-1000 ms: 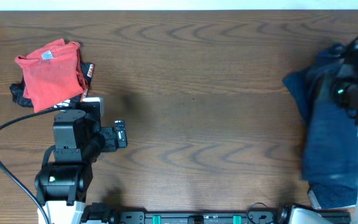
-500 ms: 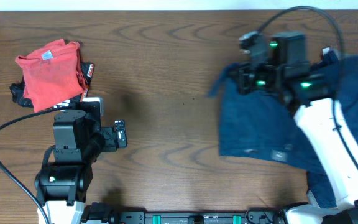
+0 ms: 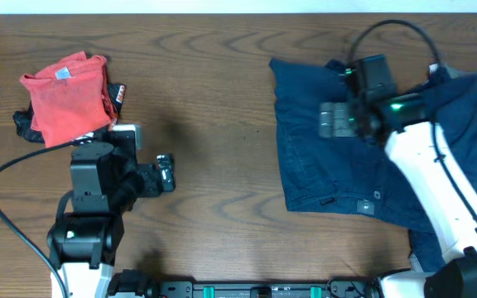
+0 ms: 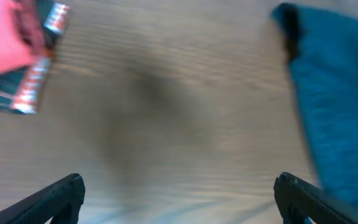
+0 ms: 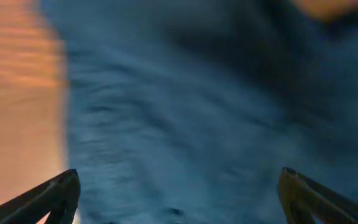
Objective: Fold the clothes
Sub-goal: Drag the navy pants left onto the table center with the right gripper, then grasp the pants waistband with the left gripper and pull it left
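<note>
Because the navy trousers [image 3: 321,165] lie rumpled at the right of the table [image 3: 222,99], with their right part running out of frame, a pinch from the right gripper [image 3: 336,121] may catch only one layer and drag the cloth askew. Its fingers stand wide apart above the fabric, gripping nothing. The left gripper [image 3: 165,173], near left, is likewise spread and empty. Both wrist views are blurred. The right arm [image 3: 437,190] covers part of the trousers, and the red tee [image 3: 65,99] at far left hides most of a black piece [image 3: 25,124].

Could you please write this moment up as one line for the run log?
left pincer: open, over bare table | right pincer: open, over navy garment | red tee: bunched, table's left
</note>
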